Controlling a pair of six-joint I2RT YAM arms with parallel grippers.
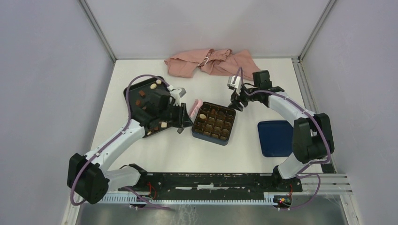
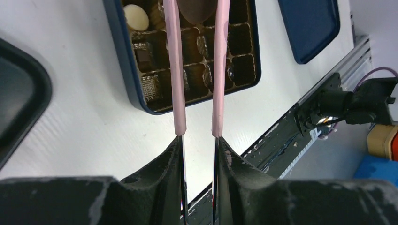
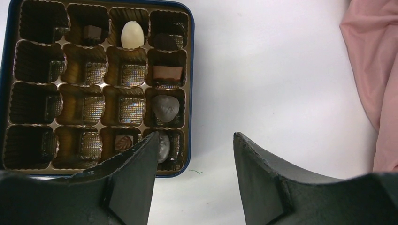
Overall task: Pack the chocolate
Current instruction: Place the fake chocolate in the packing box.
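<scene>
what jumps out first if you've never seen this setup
The open box sits mid-table, with many cells of its gridded insert empty. Over it the left gripper has its jaws shut on pink tongs, with a brown chocolate between their arms. Next come the pink cloth heaped at the far edge and the black tray of loose pieces on the left.

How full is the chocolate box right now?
Mostly empty. The right wrist view shows the box holding one cream-white piece and a few dark pieces; most cells are bare.
</scene>
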